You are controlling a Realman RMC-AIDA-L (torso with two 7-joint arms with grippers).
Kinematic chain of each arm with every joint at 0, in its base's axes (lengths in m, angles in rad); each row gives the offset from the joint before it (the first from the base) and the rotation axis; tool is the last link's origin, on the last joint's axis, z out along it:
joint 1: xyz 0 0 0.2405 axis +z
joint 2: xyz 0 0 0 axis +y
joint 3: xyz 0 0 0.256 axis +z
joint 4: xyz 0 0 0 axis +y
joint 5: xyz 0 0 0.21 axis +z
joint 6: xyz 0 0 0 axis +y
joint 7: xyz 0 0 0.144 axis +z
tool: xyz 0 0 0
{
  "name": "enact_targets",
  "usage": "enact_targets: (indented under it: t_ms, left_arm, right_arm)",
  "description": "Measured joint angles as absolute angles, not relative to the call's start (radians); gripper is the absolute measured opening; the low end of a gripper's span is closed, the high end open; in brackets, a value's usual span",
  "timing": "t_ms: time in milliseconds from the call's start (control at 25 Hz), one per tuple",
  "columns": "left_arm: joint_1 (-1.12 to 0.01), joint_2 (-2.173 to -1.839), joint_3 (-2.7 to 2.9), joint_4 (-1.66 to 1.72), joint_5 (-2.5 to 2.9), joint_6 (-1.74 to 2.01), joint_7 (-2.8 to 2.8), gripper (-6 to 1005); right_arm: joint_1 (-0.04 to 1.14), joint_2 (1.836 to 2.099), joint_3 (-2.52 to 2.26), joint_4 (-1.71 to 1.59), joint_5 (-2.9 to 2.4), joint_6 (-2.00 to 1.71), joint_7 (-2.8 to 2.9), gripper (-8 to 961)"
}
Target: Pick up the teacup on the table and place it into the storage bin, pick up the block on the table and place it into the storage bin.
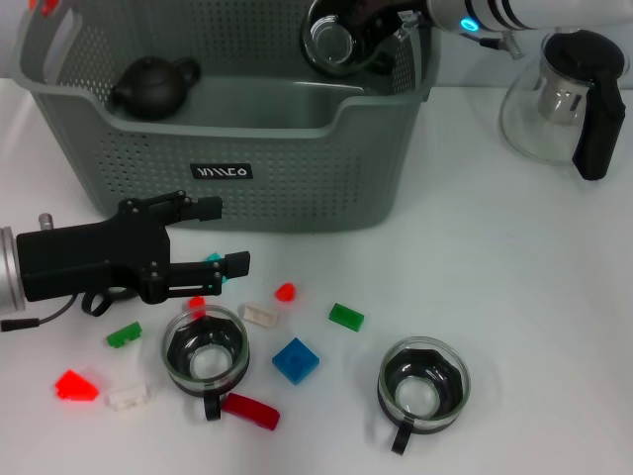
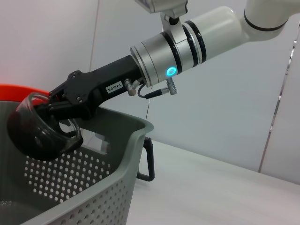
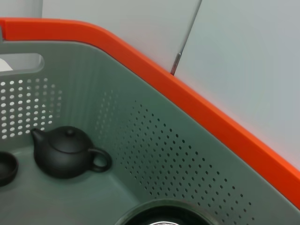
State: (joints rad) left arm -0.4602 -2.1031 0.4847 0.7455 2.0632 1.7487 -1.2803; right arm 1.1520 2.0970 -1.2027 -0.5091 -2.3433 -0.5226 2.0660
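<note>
Your left tool (image 1: 213, 237) hovers open above the desk (image 1: 534, 297), near the blocks. Between the two teacups still on the desk lies the blue block (image 1: 296, 360). In the storage bin (image 1: 297, 168), a black teapot (image 1: 153, 86) sits at the left. Your right tool (image 2: 54, 105) grips a teacup (image 2: 40, 133) over the bin's right end: lower it near the floor, clear of the teapot, before releasing.

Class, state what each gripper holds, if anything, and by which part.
The right gripper holds a glass teacup by its rim, over the storage bin. The left gripper holds nothing.
</note>
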Motion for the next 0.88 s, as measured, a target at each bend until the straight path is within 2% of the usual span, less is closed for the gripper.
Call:
enact_targets:
  t_ms: [280,480,720,880]
  left_arm:
    - [-0.46,-2.102,0.485,0.745,2.063,1.749,-1.28,860]
    - [-0.46,-2.102,0.485,0.745,2.063,1.749,-1.279,860]
    - [-0.46,-2.102,0.483,0.745,2.063,1.749,-1.279,860]
    - [-0.459,-2.099,0.476,0.745,2.066,1.752,-1.279,860]
  right_arm:
    - [1.152,2.097,-1.201,-0.512,-2.346,-0.533,2.068,70]
    - [1.152,2.096,-1.201,-0.513,-2.348,-0.54,2.068,137]
    - [1.152,2.095,-1.199,-0.519,-2.349,-0.542,2.068,231]
    - [1.149,2.094,-1.195,-0.543,-2.348,-0.55,2.066,387]
